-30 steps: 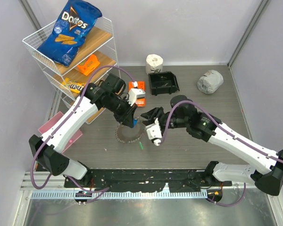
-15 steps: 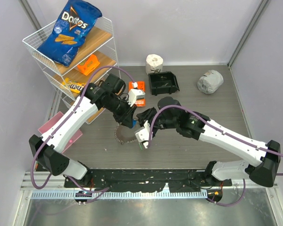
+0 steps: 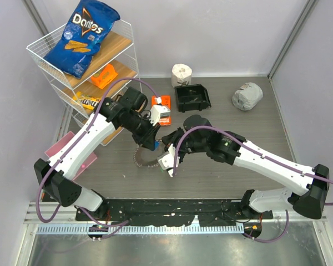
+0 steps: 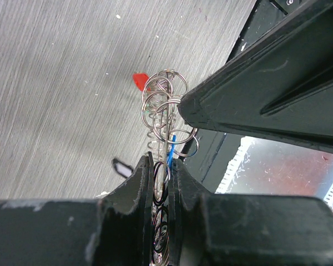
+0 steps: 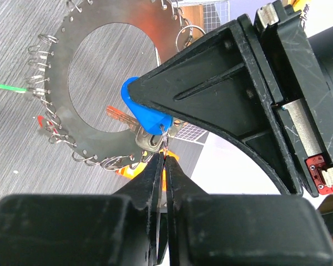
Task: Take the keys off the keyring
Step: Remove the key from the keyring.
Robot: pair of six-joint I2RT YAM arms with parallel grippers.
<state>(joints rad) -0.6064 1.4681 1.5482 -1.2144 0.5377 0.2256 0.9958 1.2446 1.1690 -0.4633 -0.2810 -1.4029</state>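
The keyring (image 5: 108,44) is a flat silver ring fringed with small split rings; it hangs just above the table (image 3: 142,159). My left gripper (image 3: 150,142) is shut on its upper edge, with the rings between its fingers in the left wrist view (image 4: 160,162). A blue-headed key (image 5: 144,115) and a silver key (image 5: 149,142) hang at that edge. My right gripper (image 5: 165,158) is shut on the small split ring of the blue key, right beside the left gripper (image 5: 238,100). In the top view the right gripper (image 3: 157,150) meets the keyring from the right.
A red piece (image 4: 139,81) and a thin green piece (image 5: 5,86) hang from the keyring's small split rings. A wire shelf (image 3: 44,55) with a chip bag stands back left. An orange box (image 3: 162,103), black bin (image 3: 192,97), paper roll (image 3: 181,72) and grey bundle (image 3: 247,96) are behind.
My right gripper was already at the keyring and has now closed at the blue key. The left arm holds the keyring in about the same place.
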